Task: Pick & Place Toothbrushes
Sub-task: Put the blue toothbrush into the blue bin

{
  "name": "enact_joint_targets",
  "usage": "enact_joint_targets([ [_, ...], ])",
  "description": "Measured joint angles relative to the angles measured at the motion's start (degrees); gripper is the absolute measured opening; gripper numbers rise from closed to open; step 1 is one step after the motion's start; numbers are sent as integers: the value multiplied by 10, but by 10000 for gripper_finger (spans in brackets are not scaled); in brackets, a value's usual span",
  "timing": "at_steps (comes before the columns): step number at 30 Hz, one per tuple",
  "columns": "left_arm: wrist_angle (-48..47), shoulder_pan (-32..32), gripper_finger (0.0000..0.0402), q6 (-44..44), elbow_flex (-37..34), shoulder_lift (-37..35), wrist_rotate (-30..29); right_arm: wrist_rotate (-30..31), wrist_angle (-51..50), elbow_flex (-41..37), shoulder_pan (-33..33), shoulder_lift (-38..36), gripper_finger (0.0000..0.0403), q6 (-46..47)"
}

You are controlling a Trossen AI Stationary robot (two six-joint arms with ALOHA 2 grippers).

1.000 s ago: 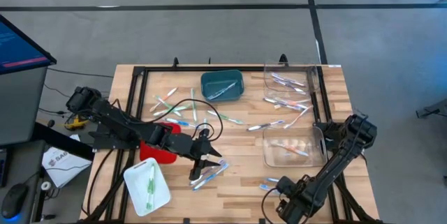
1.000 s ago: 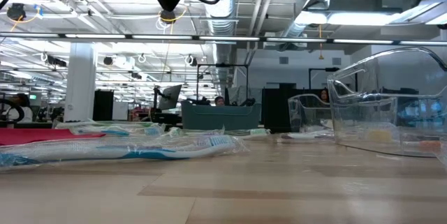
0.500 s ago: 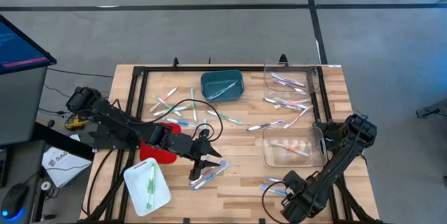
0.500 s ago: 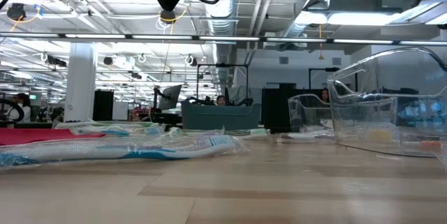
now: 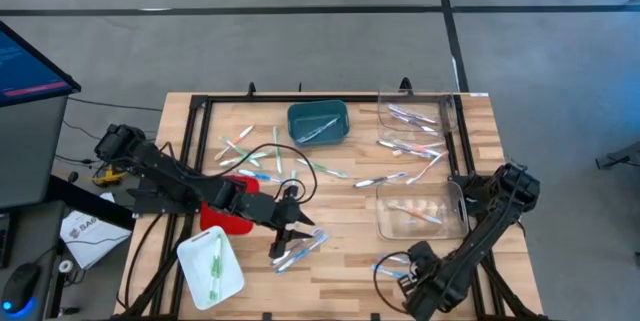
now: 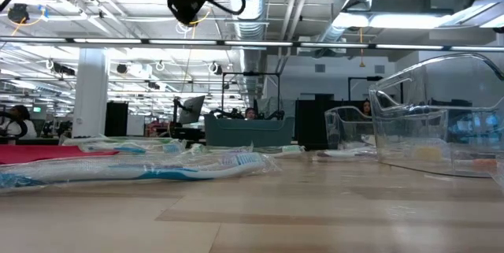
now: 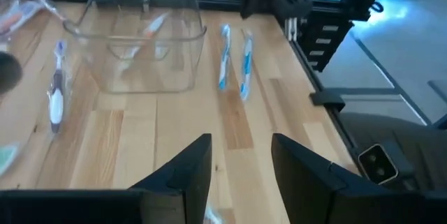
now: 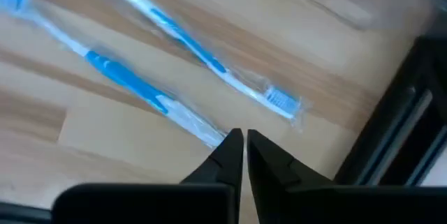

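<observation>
Toothbrushes in clear wrappers lie scattered over the wooden table (image 5: pixel 345 201). My left gripper (image 5: pixel 290 227) hangs open over a small pile of them (image 5: pixel 298 247); the left wrist view shows nothing between its fingers (image 7: pixel 241 175). My right gripper (image 5: pixel 413 259) is near the table's near right corner, shut and pointing down at two blue toothbrushes (image 5: pixel 390 263). In the right wrist view its fingertips (image 8: pixel 243 144) meet above the wrapper end of the nearer blue toothbrush (image 8: pixel 126 81). The other blue one (image 8: pixel 202 56) lies beside it. My right gripper comes from above with its shut fingertips above the wrapper end (image 8: pixel 209 133) of one blue toothbrush. That toothbrush lies flat on the table. The tips do not touch the wrapper.
A teal bin (image 5: pixel 318 123) sits at the far middle. One clear box (image 5: pixel 415 116) stands far right and another (image 5: pixel 420 211) at the right. A red tray (image 5: pixel 225 216) and a white tray (image 5: pixel 211 264) lie near left. A black frame (image 5: pixel 455 161) edges the table.
My right gripper has turned about its wrist and shifted a little toward the table's right edge, above the two blue toothbrushes, which lie where they were.
</observation>
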Motion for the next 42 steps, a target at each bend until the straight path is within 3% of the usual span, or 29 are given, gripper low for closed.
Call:
enact_joint_targets([
  [11, 24, -19, 145, -26, -37, 0, -8, -5, -7, 12, -25, 56, 3, 70],
  [18, 145, -42, 145, -22, -86, 0, -7, 7, -88, 72, -55, 125, 2, 64],
  [25, 172, -48, 145, 3, -93, 0, -5, 7, -156, 86, -59, 129, 1, 66],
  [42, 196, -48, 145, 20, -93, 0, 2, 12, -136, 72, -58, 138, 0, 91],
])
